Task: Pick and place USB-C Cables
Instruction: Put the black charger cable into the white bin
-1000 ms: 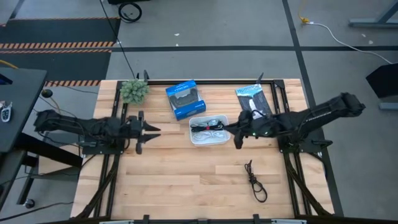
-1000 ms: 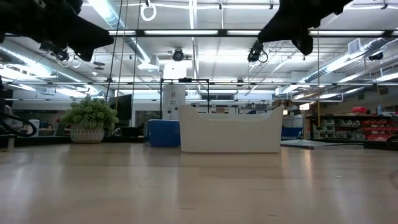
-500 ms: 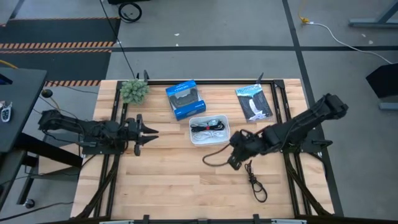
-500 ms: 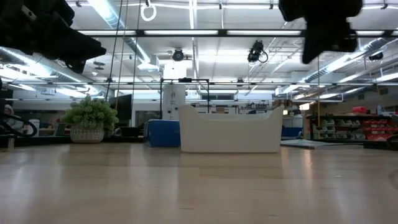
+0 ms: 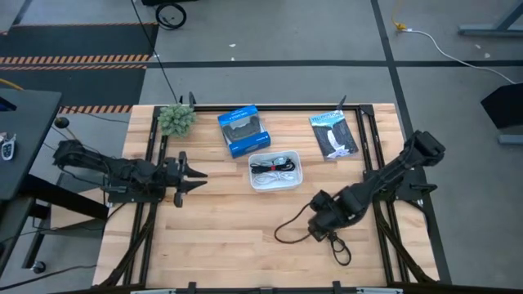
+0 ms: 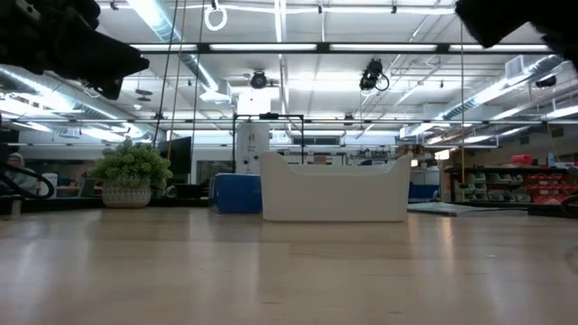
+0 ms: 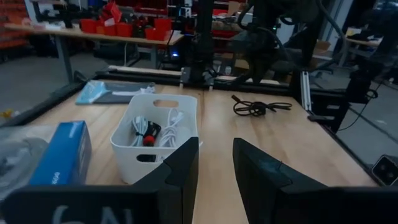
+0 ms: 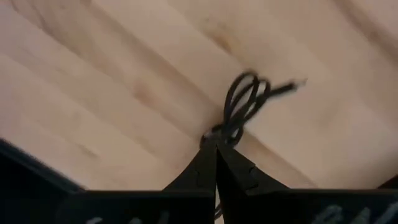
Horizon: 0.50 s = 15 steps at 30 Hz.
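A dark USB-C cable bundle [image 5: 337, 243] lies flat on the wood near the table's right near corner; it also shows in the right wrist view [image 8: 245, 102] and the left wrist view [image 7: 258, 107]. My right gripper [image 5: 320, 232] hangs over the bundle's end, fingers shut [image 8: 216, 149]. The white bin [image 5: 274, 171] holds a white cable [image 7: 171, 127] and a black cable with a red band [image 7: 148, 134]. My left gripper [image 5: 194, 174] waits open left of the bin [image 7: 214, 162]. My right gripper comes nearly straight down from above, and its shut fingertips [image 8: 208, 158] stand at the end of the dark cable bundle nearest them [image 8: 216, 132]. I cannot tell whether they touch it. The bundle lies on the table.
A blue box [image 5: 243, 131] and a small plant [image 5: 176, 119] sit along the far edge, and a black-and-white packet [image 5: 333, 135] lies at the far right. A loose dark wire [image 5: 286, 231] loops from my right wrist. Bare wood stretches across the table's near middle.
My right gripper has swung away from the bin's right side toward the table's near edge and come down over the dark cable bundle. The bundle and the bin have stayed put.
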Each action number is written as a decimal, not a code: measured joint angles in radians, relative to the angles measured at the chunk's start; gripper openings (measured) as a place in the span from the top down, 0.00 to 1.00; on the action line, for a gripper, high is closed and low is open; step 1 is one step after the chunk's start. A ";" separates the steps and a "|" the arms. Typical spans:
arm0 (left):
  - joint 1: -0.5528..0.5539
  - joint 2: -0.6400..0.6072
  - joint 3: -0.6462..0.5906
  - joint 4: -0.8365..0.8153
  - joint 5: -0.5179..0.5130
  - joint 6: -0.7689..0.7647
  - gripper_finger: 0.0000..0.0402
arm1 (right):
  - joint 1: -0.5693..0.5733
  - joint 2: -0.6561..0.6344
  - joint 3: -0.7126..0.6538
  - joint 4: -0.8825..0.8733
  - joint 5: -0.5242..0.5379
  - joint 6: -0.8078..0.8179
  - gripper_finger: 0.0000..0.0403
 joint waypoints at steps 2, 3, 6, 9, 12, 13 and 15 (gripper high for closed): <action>-0.009 0.000 0.000 0.007 -0.017 0.029 0.73 | 0.035 -0.003 0.000 0.000 0.008 0.051 0.98; -0.013 0.000 0.000 0.008 -0.025 0.045 0.73 | 0.056 -0.003 0.000 -0.007 0.022 0.080 0.98; -0.016 0.000 0.000 0.008 -0.036 0.075 0.73 | 0.115 -0.002 -0.004 -0.008 0.027 0.158 0.97; -0.016 0.000 0.000 0.008 -0.036 0.087 0.73 | 0.166 -0.002 -0.009 -0.015 0.022 0.231 0.95; -0.016 0.001 0.000 0.014 -0.035 0.110 0.73 | 0.198 -0.002 -0.009 -0.014 0.024 0.276 0.92; -0.016 0.001 0.000 0.018 -0.035 0.113 0.73 | 0.204 -0.002 -0.009 -0.013 0.024 0.287 0.91; -0.016 0.002 0.000 0.018 -0.035 0.114 0.73 | 0.211 -0.002 -0.009 -0.014 0.024 0.301 0.88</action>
